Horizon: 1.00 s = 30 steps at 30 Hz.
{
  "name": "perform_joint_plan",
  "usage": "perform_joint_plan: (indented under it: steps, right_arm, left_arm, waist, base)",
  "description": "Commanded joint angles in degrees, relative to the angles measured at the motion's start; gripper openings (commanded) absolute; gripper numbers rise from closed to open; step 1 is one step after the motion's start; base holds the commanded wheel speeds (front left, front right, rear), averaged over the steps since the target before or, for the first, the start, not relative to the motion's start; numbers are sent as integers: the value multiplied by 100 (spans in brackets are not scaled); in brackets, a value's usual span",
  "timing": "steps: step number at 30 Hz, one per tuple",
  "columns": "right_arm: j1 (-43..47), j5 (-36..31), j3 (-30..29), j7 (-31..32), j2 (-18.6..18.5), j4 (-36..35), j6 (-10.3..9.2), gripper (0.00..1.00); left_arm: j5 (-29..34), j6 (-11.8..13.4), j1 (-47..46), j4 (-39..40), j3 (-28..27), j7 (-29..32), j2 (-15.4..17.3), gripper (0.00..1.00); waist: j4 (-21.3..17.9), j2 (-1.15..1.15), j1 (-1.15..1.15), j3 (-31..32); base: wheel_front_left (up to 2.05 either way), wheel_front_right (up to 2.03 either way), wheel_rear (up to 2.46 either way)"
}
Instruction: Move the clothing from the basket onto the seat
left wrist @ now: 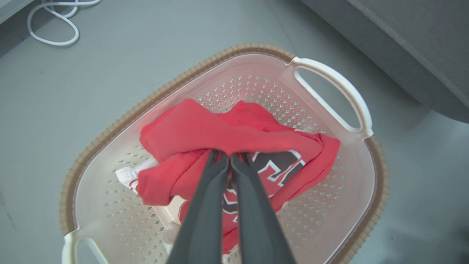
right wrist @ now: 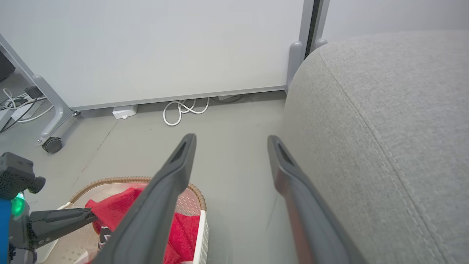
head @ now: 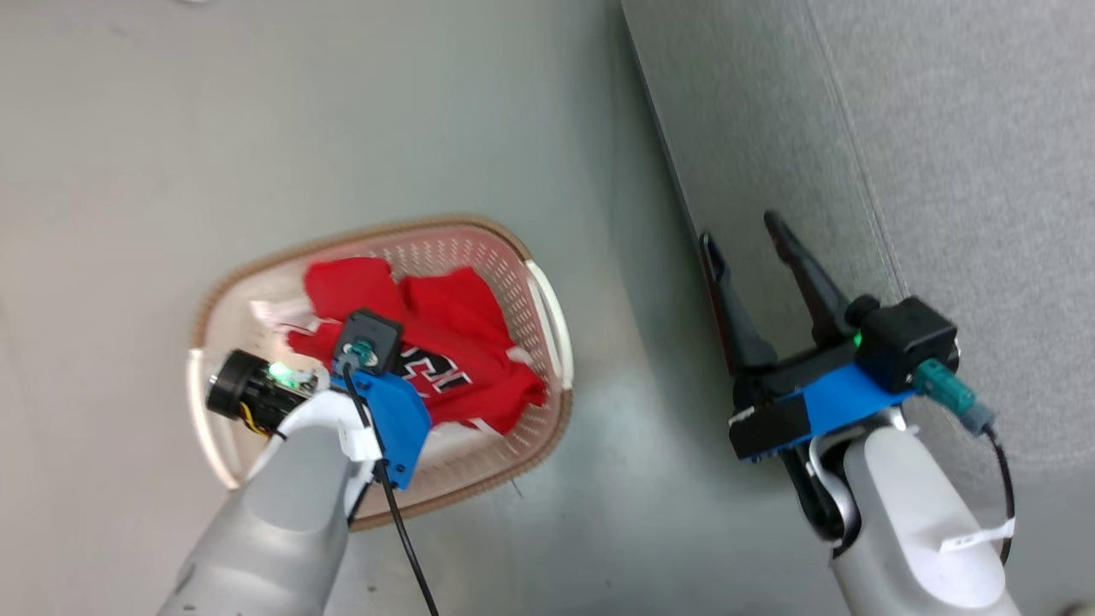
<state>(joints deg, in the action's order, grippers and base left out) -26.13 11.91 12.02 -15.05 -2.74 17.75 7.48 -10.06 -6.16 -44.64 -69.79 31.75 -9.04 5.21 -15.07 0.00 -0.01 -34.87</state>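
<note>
The cream basket (head: 547,325) (left wrist: 329,79) (right wrist: 199,198) with its brown rim stands on the floor beside the grey seat (head: 941,128) (left wrist: 403,33) (right wrist: 384,110). Red clothing (head: 445,325) (left wrist: 205,128) (right wrist: 110,209) with black-and-white lettering lies bunched inside it, with a white piece (left wrist: 126,174) at one side. My left gripper (left wrist: 229,157) is above the basket, shut on a fold of the red clothing. In the right wrist view its fingers (right wrist: 58,220) reach into the red cloth. My right gripper (head: 742,229) (right wrist: 229,141) hangs open against the seat's front, holding nothing.
Grey floor (head: 257,128) surrounds the basket. A white wall panel (right wrist: 165,47), coiled white cables (right wrist: 181,110) (left wrist: 51,33) and a wheeled stand leg (right wrist: 51,143) lie at the far side. The seat's front edge runs close to the basket's white handle (head: 552,316).
</note>
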Motion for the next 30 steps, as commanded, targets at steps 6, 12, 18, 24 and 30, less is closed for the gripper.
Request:
perform_joint_plan:
  steps: [6, 12, 18, 24, 30]
  right_arm:
    - [581, -186, -102, -20, -29, 388, 3, 100]
    - [1110, -265, -248, 100, -28, 543, 3, 100]
    - [1546, -301, -301, 299, -25, 456, 3, 100]
    - [1804, -242, -231, 468, -24, 281, 3, 100]
    - [1997, -237, -125, 637, -25, 68, 3, 100]
  left_arm:
    - [-454, -144, 427, 256, 174, -380, -213, 0]
    - [-1436, -143, 870, 1290, 890, -385, -238, 0]
    - [-2267, -131, 752, 2122, 1502, -253, -233, 0]
    - [-2757, -132, 523, 2592, 1776, -193, -233, 0]
    - [-3151, -63, 143, 2977, 2054, -129, -234, 0]
  waist:
    - [948, 0, 1, 1754]
    - [1347, 0, 1, 2642]
    - [1629, 0, 1, 3258]
    - [1726, 0, 1, 3535]
    - [1708, 0, 1, 3690]
  base:
    - [0, 0, 0]
    - [0, 0, 0]
    - [0, 0, 0]
    - [0, 0, 0]
    - [0, 0, 0]
